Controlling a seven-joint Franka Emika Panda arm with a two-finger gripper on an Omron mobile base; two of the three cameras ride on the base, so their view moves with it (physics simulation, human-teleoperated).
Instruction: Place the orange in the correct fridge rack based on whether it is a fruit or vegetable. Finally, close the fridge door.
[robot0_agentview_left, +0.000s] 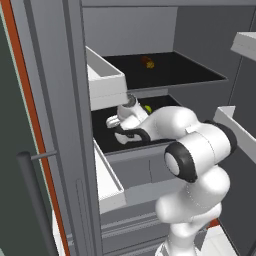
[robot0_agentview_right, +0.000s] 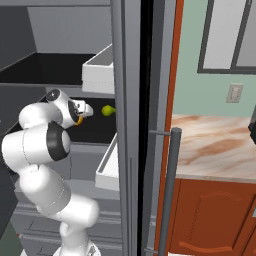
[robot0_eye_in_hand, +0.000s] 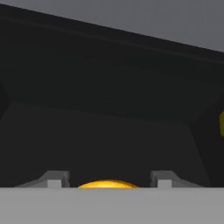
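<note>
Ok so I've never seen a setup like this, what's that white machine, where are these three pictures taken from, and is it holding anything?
It is a white robot arm reaching into an open grey fridge. Two pictures come from cameras behind the arm, one to its left and one to its right; the third looks out from the hand itself. The gripper is over the lower fridge rack, a black shelf. In the hand view, the orange sits between the two fingertips, so it seems held. A yellow-green fruit lies on that same shelf. A reddish-brown item lies on the upper shelf.
</note>
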